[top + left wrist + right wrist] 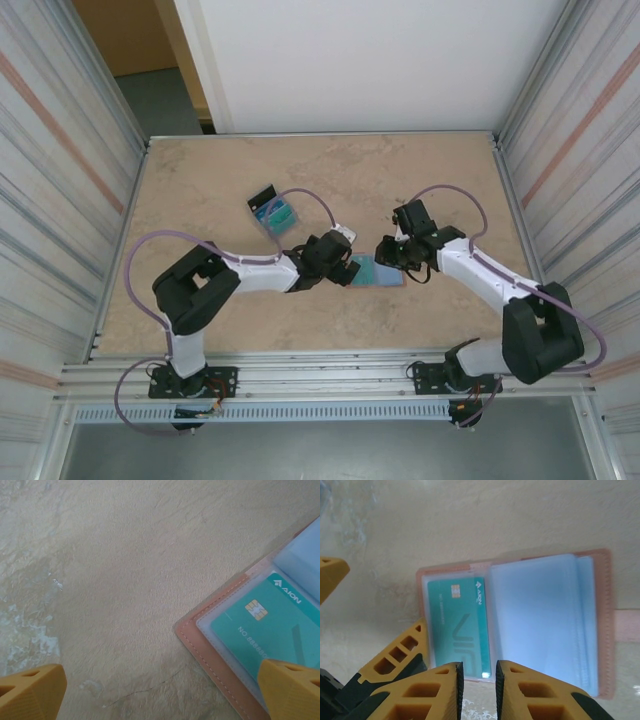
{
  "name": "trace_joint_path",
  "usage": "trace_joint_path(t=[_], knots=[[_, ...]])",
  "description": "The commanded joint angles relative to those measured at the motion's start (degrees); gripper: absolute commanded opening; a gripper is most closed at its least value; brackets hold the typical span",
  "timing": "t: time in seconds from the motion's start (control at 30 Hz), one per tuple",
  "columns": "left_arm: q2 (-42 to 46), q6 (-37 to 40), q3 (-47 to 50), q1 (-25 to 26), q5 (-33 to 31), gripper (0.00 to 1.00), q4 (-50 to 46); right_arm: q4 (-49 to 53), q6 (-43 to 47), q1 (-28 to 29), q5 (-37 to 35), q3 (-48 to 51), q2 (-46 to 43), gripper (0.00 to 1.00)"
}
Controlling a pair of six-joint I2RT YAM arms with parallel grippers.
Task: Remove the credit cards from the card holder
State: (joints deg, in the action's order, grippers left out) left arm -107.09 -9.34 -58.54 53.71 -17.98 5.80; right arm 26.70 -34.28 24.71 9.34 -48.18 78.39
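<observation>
1. Desk (200, 180) of marbled beige carries everything; left of its centre lies a loose pile of credit cards (275, 214), teal and blue, with a black card (263, 195) at its far edge, well apart from the card holder (377, 272)
2. Next comes the left arm (250, 272), stretched toward the middle of the desk; the left jaws are spread fully wide with nothing between them. In the left wrist view one yellow fingertip (31, 692) hangs over bare desk and the other sits over the stitched pink border of the card holder
3. Between the tips of the two arms the card holder lies open and flat on the desk; the right wrist view shows its salmon-pink border all round and a snap tab (626, 625) sticking out of its right edge
4. Inside, a teal card (460, 625) with a gold chip (454, 592) sits in the clear pocket on the left half, and a stack of blue-grey pockets (540, 625) covers the right half
5. From the right the right arm (490, 280) comes in; the right jaws are nearly closed, with a narrow slit between the fingers (530, 692). They are poised at the near edge of the teal card, its corner showing in the slit; nothing is clamped, and whether they touch the card I cannot tell
</observation>
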Motion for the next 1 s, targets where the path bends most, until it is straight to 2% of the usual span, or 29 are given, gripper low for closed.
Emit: trace_joint_path(t=[0.0,0.57,0.97], knots=[[-1.14,-1.38,-1.76,0.26,-0.73,0.99,-1.7,-1.85,-0.7,-0.28,3.44,-0.33,2.22,0.25],[0.11,-1.44,0.17,0.3,-2.45,0.99,-3.34,-5.26,-0.87,-0.28,6.17,-0.68,7.79,0.24],[4.33,-1.13,1.97,0.25,-1.81,0.99,-1.32,-5.59,-0.43,-0.7,6.46,-0.44,9.54,0.23]])
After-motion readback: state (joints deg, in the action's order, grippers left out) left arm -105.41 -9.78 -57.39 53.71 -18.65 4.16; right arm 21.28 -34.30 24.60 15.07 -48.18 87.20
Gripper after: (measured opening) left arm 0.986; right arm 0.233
